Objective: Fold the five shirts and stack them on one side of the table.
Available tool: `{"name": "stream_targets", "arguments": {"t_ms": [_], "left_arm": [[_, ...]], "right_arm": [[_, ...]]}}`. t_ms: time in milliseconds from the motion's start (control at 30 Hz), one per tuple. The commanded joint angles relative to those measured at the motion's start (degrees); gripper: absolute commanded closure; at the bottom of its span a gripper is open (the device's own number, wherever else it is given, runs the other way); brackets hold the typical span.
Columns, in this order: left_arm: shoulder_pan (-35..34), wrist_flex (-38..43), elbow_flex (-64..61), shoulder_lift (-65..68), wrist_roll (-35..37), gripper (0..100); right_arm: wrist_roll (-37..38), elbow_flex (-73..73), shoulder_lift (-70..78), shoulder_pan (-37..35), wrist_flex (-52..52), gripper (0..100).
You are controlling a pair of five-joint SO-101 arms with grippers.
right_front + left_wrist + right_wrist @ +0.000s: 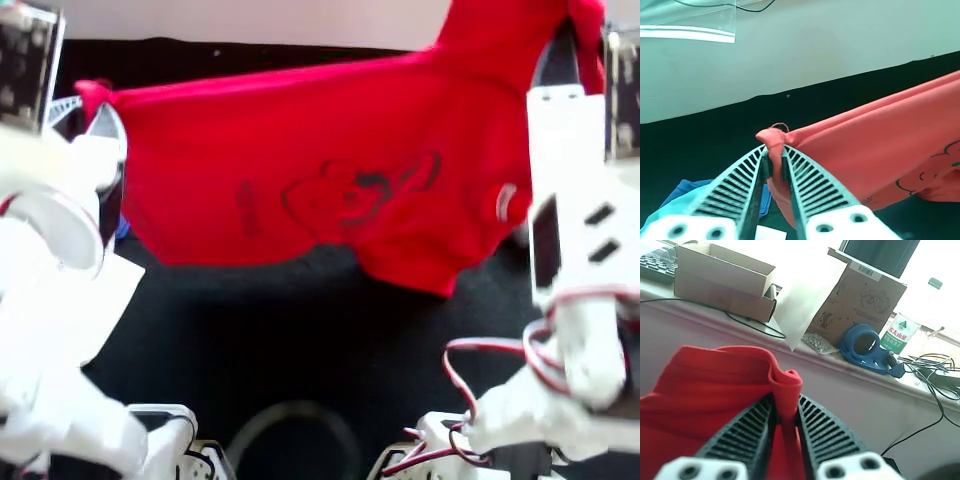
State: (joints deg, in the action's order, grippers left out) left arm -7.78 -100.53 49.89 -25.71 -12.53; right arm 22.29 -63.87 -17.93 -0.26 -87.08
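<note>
The left gripper (774,159) and right gripper (786,407) are each pinching a bunched corner of the red shirt (300,160), which is sagging limply, seemingly light and best held at its edges.

You're working on a black cloth-covered table (300,340) that spans the middle and lower part of the high view. At that view's left edge, about mid-height, a crumpled blue fabric piece (680,192) lies on it. A thin grey cable loop (290,405) lies near the bottom centre.
</note>
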Motion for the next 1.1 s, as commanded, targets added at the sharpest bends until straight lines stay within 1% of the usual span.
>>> {"name": "stream_targets", "arguments": {"t_ms": [0,267,533,633,767,900,1000,1067], "left_arm": [[-1.27,0.0,-2.59,-4.88,-0.44,99],[-1.27,0.0,-3.12,-9.01,-0.44,99],[-1.36,0.0,-3.21,-8.57,-0.44,99],[-1.36,0.09,-4.35,-8.13,-0.44,99],[-1.27,0.18,-9.45,-4.18,-0.44,99],[-1.27,0.26,-15.6,3.56,-0.44,99],[-1.27,2.99,-18.59,10.86,-0.44,99],[-1.27,5.8,-19.3,15.78,-0.44,99]], "right_arm": [[0.7,-7.43,-1.19,0.48,-3.91,99.2],[0.79,-19.3,-1.19,0.75,-4.88,99.2],[0.79,-19.82,-0.57,0.66,-4.44,99.2],[0.79,-14.2,-0.22,0.57,-4.35,99.2],[0.79,-5.05,2.51,0.48,-4.35,99.2],[0.62,3.91,8.57,0.4,-4.35,99.2],[0.44,9.27,14.81,0.22,-3.74,99.2],[0.7,11.38,19.3,-0.13,-1.45,99.2]]}}
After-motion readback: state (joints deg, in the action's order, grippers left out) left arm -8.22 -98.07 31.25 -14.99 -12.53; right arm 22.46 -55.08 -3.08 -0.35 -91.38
